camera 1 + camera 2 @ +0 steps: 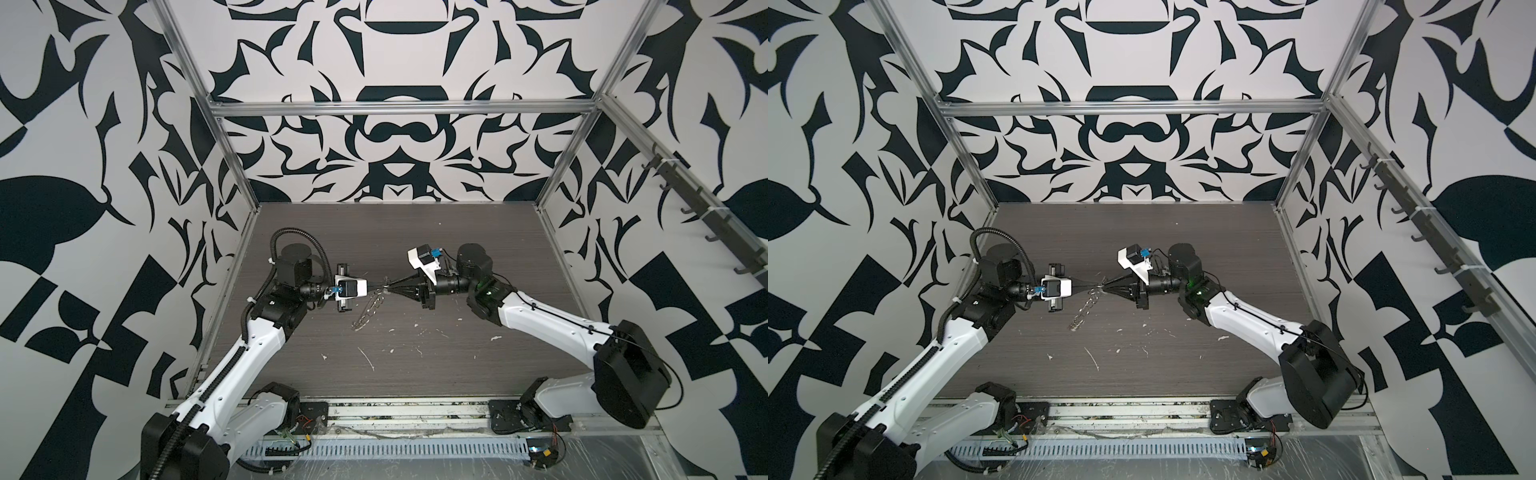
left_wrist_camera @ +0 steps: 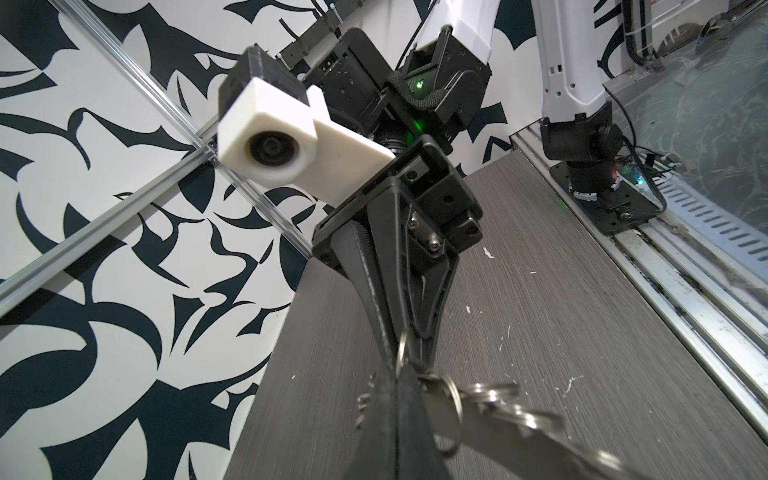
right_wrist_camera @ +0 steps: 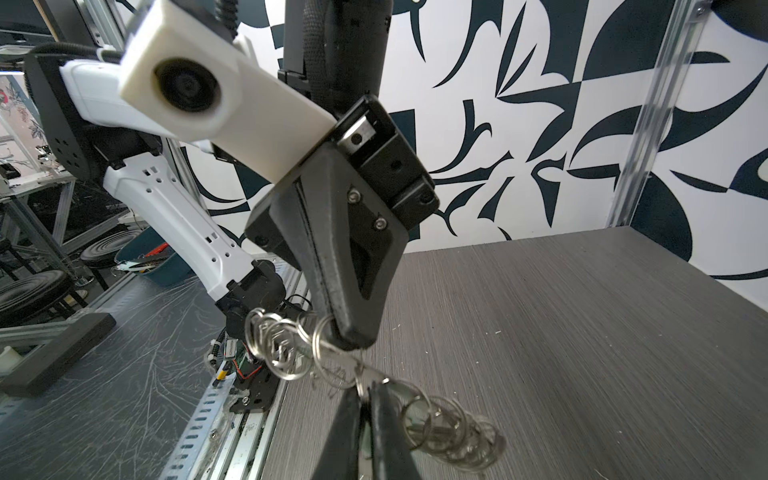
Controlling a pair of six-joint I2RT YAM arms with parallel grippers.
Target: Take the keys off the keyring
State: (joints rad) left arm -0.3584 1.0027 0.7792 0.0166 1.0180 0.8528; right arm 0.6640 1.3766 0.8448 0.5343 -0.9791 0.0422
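Note:
The keyring [image 1: 368, 311] [image 1: 1084, 309] hangs tilted over the dark table, held up between both arms. It is a loose bunch of silver split rings [image 3: 453, 432]. My left gripper [image 1: 379, 287] [image 2: 401, 374] is shut on the keyring. My right gripper [image 1: 388, 287] [image 3: 365, 390] meets it tip to tip. It is shut on a thin silver piece, apparently one of the keys [image 3: 363, 378]. A pale strip shows between its fingers behind that piece. Any other keys are hidden among the rings.
White flecks [image 1: 368, 357] litter the grey table [image 1: 457, 353]. A metal rail [image 1: 415, 415] with both arm bases runs along the front edge. Patterned walls and aluminium posts close in the sides and back. A row of hooks [image 1: 685, 203] lines the right wall.

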